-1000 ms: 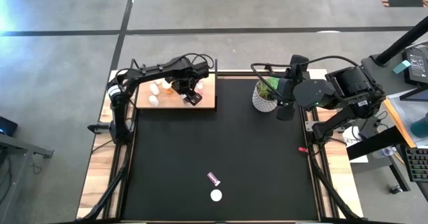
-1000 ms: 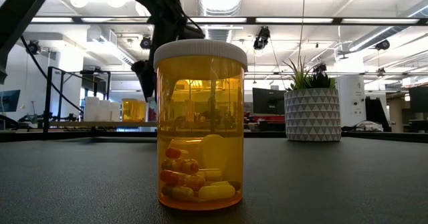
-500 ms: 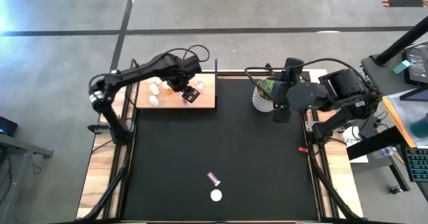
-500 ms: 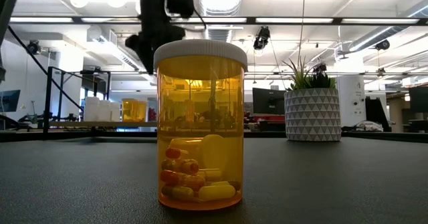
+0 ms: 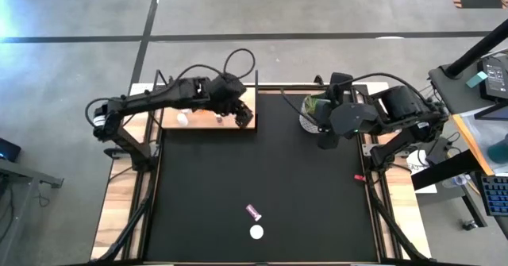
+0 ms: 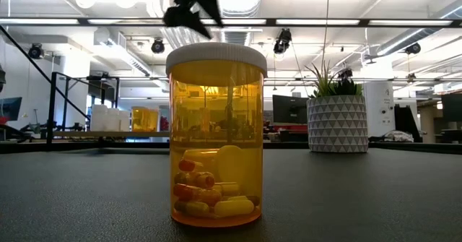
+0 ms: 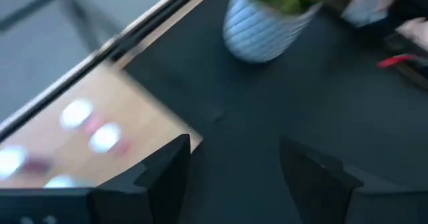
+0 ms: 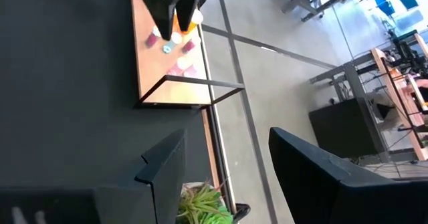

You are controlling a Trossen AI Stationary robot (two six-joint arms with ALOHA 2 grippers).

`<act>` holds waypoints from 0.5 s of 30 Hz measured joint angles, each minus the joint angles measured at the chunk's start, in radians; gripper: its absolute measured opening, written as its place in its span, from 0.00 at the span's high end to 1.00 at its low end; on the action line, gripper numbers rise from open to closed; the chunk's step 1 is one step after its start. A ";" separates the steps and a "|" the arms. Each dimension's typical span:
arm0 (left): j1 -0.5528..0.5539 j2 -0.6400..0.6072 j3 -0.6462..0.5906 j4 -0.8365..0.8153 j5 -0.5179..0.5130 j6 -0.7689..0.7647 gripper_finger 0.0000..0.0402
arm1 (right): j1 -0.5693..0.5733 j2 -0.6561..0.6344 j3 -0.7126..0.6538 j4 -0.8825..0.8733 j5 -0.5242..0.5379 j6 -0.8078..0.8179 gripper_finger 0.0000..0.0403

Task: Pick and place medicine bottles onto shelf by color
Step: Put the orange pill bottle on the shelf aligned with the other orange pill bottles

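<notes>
The wooden shelf (image 5: 198, 124) lies at the mat's far left with several small bottles (image 5: 182, 119) standing on it; they show as pale caps (image 7: 107, 137) in the left wrist view. My left gripper (image 5: 240, 119) hangs open above the shelf's right end, slanting down, with nothing between its fingers (image 7: 234, 177). An orange bottle (image 6: 216, 134) with a white cap (image 5: 256, 233) stands near the mat's near edge. A maroon bottle (image 5: 252, 211) lies beside it. My right gripper (image 5: 324, 141) waits open beside the plant pot (image 5: 311, 115).
The white patterned pot with a green plant (image 6: 338, 123) stands at the mat's far right, close to my right arm. A thin black frame (image 8: 190, 93) stands at the shelf's right edge. The black mat (image 5: 262, 171) lies bare between the shelf and the two near bottles.
My left gripper has risen from among the bottles on the shelf and shifted a little toward the shelf's right end. It has tipped from pointing down to slanting forward. My right gripper has drifted slightly toward the table's left.
</notes>
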 joint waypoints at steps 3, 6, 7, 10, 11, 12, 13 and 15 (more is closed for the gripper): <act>-0.052 0.007 -0.003 0.092 0.000 0.046 0.47 | 0.000 0.015 0.000 0.000 0.000 0.000 0.50; -0.100 0.017 -0.006 0.132 0.000 0.052 0.47 | 0.000 0.033 0.000 0.000 0.000 0.000 0.50; -0.116 0.022 -0.006 0.142 0.000 0.050 0.47 | 0.000 0.042 0.000 0.000 0.000 0.000 0.50; -0.155 0.027 -0.009 0.142 0.000 0.051 0.47 | 0.000 0.065 0.000 0.024 -0.001 0.023 0.50; -0.167 0.033 -0.010 0.146 0.000 0.051 0.47 | 0.000 0.075 0.000 0.052 -0.001 0.053 0.50; -0.177 0.037 -0.010 0.150 0.000 0.051 0.47 | 0.000 0.086 0.000 0.075 -0.001 0.086 0.50; -0.186 0.040 -0.013 0.149 0.000 0.051 0.47 | 0.000 0.099 0.000 0.093 -0.002 0.115 0.50; -0.203 0.048 -0.014 0.145 0.000 0.055 0.47 | 0.000 0.124 0.000 0.144 -0.003 0.168 0.50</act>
